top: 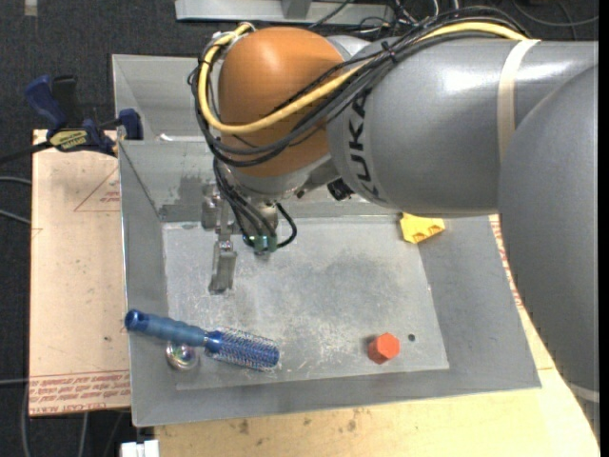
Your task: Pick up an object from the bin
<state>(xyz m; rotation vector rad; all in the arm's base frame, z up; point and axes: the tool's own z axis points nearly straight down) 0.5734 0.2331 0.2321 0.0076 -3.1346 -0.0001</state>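
- Hairbrush [211, 341], blue, lies flat along the front-left of the bin [143, 227], with its handle toward the left wall and its bristle head toward the middle. Lying long and low like this, it probably takes a grip best across the thin handle.
- Silvery round thing [181, 357], small, sits right against the front side of the brush near its neck. What it is I cannot make out. A grasp there would likely knock it.
- Hand [223, 272] hangs pointing straight down over bare, scuffed floor in the back-left part of the bin, behind the brush and apart from it. Whether it is open or closed I cannot tell, and nothing shows in its grip. No thing lies under it, so the brush is the nearest candidate for the pick.
- Orange wrist cover [276, 93], wrapped with yellow and black cables, bulks above the hand and hides the back of the bin behind it.
- Red block [383, 347] rests on the floor toward the front right, well apart from everything else. With open floor all round, it looks the least obstructed choice.
- Yellow piece [421, 227] lies at the right side, just below the grey arm [447, 122]. It seems to sit where the floor meets the sloping wall, which would make a straight-down approach awkward.
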